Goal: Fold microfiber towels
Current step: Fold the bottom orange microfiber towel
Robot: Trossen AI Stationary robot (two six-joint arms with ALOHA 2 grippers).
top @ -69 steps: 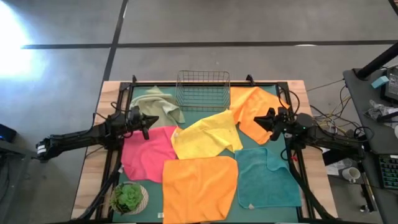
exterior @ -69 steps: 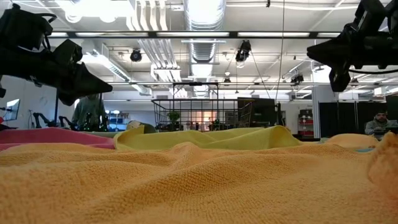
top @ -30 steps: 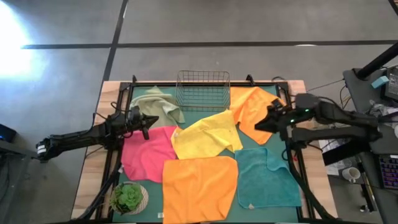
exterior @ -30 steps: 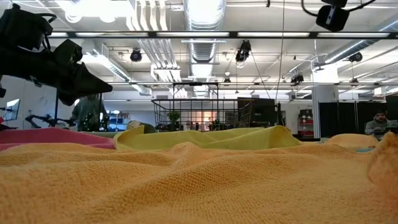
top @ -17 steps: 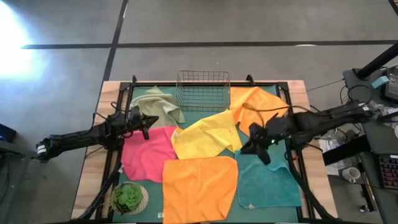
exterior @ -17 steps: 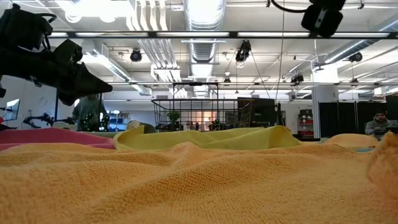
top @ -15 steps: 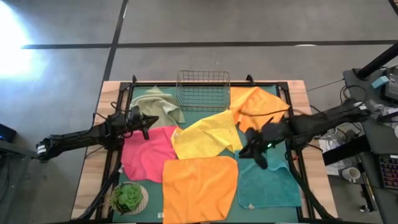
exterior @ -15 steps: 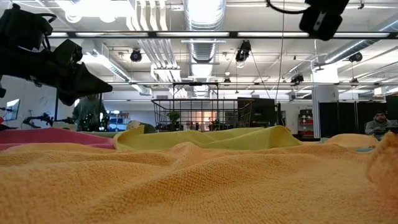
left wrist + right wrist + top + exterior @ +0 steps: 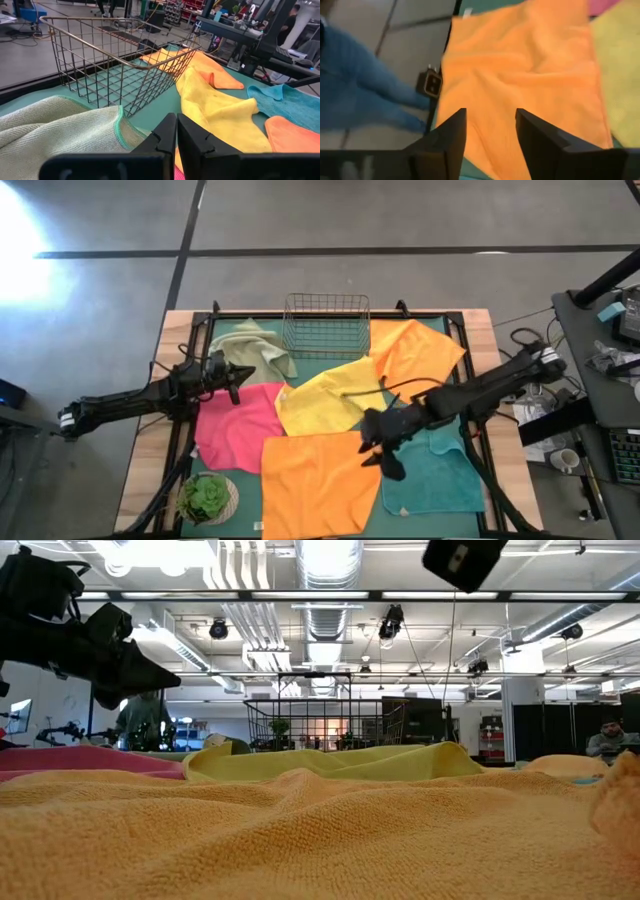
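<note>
Right tool (image 9: 382, 460) has swung over near orange towel (image 9: 320, 480), fingers apart

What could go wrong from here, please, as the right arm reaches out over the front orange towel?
The right gripper, open, hovers over the front orange towel's edge where the teal towel and yellow towel meet it; it might pinch two cloths together. The towel lies rumpled, so a fold may trap wrinkles. The left gripper waits shut.

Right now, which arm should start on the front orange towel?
Right. The right gripper is open and hangs over the front orange towel, at its edge. The left gripper is shut, parked by the sage towel, farther off.
</note>
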